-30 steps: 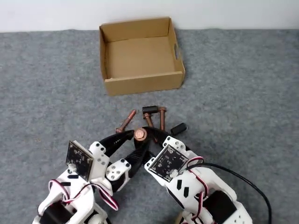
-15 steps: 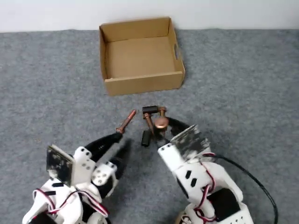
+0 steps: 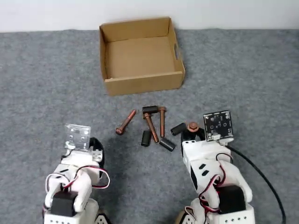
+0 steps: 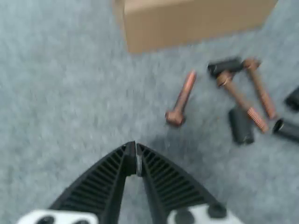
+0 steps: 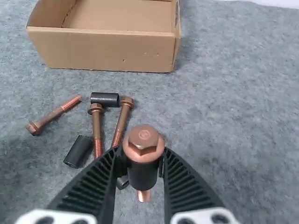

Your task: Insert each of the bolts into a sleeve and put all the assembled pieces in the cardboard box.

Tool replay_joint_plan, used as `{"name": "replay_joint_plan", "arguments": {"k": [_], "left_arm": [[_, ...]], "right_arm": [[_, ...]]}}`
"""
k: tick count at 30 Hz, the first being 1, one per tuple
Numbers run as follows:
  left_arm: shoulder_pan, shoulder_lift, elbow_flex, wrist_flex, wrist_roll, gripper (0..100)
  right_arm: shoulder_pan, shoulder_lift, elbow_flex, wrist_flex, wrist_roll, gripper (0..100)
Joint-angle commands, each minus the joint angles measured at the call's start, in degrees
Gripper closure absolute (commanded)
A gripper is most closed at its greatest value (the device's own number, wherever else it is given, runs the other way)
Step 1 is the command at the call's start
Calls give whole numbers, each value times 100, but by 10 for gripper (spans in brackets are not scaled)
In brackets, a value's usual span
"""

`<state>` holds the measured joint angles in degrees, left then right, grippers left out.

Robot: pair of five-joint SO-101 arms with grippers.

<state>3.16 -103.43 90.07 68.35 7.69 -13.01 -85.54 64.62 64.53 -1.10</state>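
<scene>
Carpet (image 5: 233,93); sleeved bolt (image 5: 144,161) in right gripper (image 5: 140,154)

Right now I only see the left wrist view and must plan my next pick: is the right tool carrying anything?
Observer: Yes, the right tool is shut on a bolt already seated in a black sleeve, tip poking out below.
Operator: Anything in the cardboard box yet?
Observer: No, the cardboard box is empty inside.
Operator: Where is that tool?
Observer: Beside the loose sleeve at the pile's right edge in the high view.
</scene>
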Motion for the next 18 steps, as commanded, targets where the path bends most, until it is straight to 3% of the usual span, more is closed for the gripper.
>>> {"name": "replay_joint_plan", "arguments": {"k": [1,9,18], "left_arm": [[-132,-44,312,-229,-62,995],[-132,-44,646,-501,-62,995],[-132,-35,637,-369,-53,995]], "right_arm": [[84,1015,-1213,259,-431,991],[75,3802,-3613,382,-1081,991],[57,5974,-5556,-796,-1160,991]]}}
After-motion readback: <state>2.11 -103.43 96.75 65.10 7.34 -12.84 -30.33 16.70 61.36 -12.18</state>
